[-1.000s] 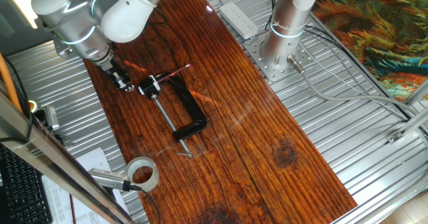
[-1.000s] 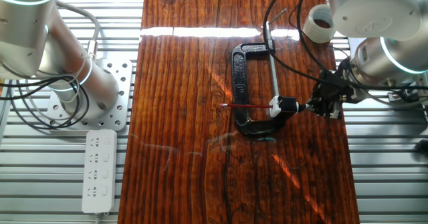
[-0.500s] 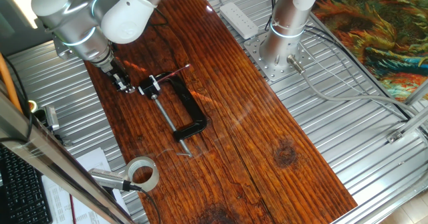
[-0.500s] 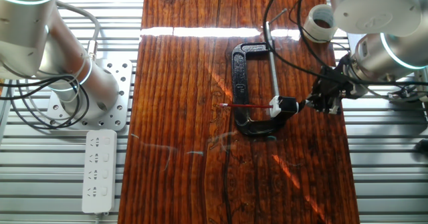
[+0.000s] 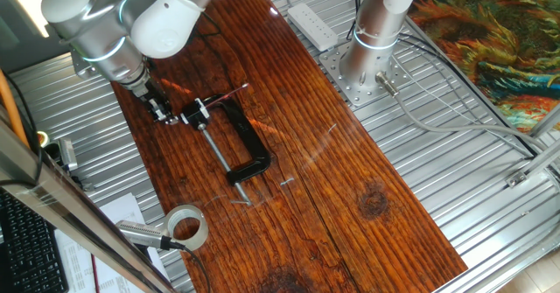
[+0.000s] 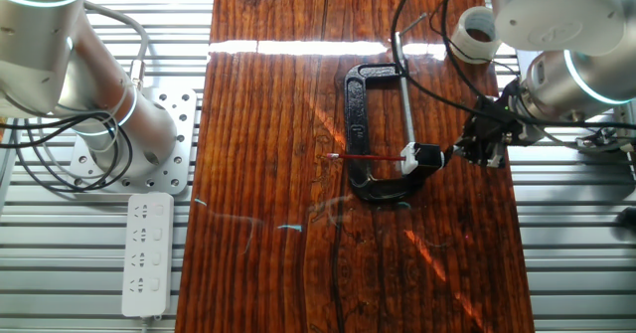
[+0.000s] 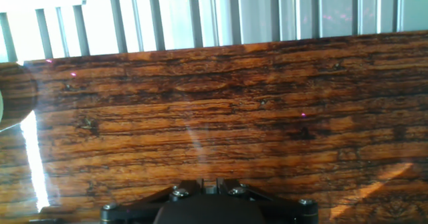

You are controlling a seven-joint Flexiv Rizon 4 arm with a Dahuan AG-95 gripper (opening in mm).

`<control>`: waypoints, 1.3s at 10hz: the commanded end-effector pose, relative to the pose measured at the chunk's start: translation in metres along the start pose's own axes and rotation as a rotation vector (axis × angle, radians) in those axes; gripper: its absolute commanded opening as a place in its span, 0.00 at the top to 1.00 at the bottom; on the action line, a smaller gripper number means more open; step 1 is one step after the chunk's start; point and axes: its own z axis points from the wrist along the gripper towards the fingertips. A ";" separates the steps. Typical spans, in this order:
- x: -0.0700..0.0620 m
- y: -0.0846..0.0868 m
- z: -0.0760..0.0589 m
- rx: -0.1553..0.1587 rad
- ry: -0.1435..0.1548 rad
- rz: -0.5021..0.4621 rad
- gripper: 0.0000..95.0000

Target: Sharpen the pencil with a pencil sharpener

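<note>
The thin red pencil (image 6: 366, 158) lies level across the board, its end in the small white and black pencil sharpener (image 6: 421, 158), which sits in the black clamp (image 6: 355, 114). The pencil (image 5: 229, 93), sharpener (image 5: 194, 112) and clamp (image 5: 248, 143) show in the first fixed view too. My gripper (image 6: 481, 150) is just right of the sharpener, at the board's edge, joined to it by a thin handle (image 6: 452, 154). In the hand view the gripper (image 7: 208, 182) has its jaws close together on a small grey piece. The pencil is out of the hand view.
A roll of tape (image 5: 187, 226) lies at the board's near end. A second arm's base (image 5: 372, 44) and a white power strip (image 5: 313, 24) stand beside the board. Cables (image 6: 427, 65) run over the clamp. The board (image 7: 267, 117) ends at ribbed metal (image 7: 200, 13).
My gripper has shifted slightly up the board's edge beside the sharpener, and the sharpener's handle has turned a little with it. The pencil and clamp have stayed in place.
</note>
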 end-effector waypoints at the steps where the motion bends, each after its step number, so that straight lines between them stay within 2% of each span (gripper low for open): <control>1: 0.001 0.002 0.014 0.001 0.001 0.004 1.00; 4: 0.001 0.007 0.018 -0.003 0.001 0.013 1.00; 5: 0.002 0.009 0.022 -0.012 0.001 0.015 1.00; 6: 0.003 0.011 0.024 -0.040 0.003 0.028 1.00; 10: 0.006 0.010 0.035 0.004 -0.005 0.003 1.00; 13: 0.005 0.009 0.042 0.011 -0.012 -0.005 1.00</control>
